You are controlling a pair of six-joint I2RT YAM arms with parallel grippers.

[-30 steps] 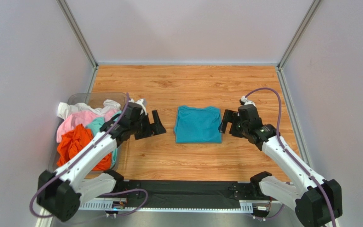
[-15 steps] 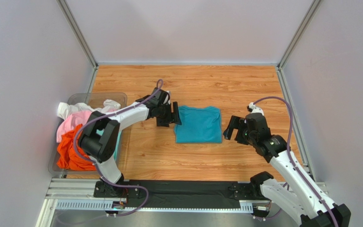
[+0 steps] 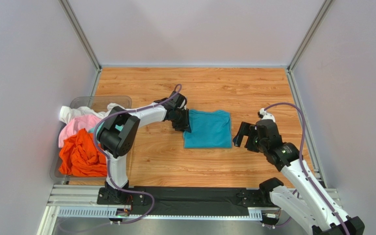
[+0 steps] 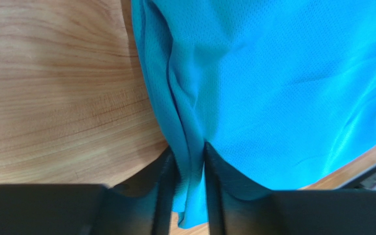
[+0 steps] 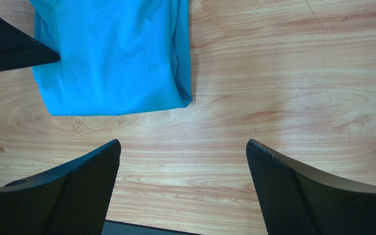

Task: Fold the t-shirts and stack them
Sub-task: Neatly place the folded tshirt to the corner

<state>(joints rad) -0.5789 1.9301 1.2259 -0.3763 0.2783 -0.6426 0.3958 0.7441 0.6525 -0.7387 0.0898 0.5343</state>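
The teal t-shirt lies folded into a rectangle in the middle of the wooden table. My left gripper is at its left edge. In the left wrist view the fingers pinch a ridge of the teal cloth between them, so the left gripper is shut on it. My right gripper hovers just right of the shirt's near right corner. It stands wide open over bare wood, with the shirt ahead of it. Orange, pink and white t-shirts lie crumpled at the left.
The crumpled shirts fill a clear bin at the table's left edge. Grey walls close in the left, right and far sides. A metal rail with the arm bases runs along the near edge.
The left arm swung from beside the bin to the teal shirt's left edge, and its jaws closed on the cloth. The right gripper drew back slightly towards the near right, still open.
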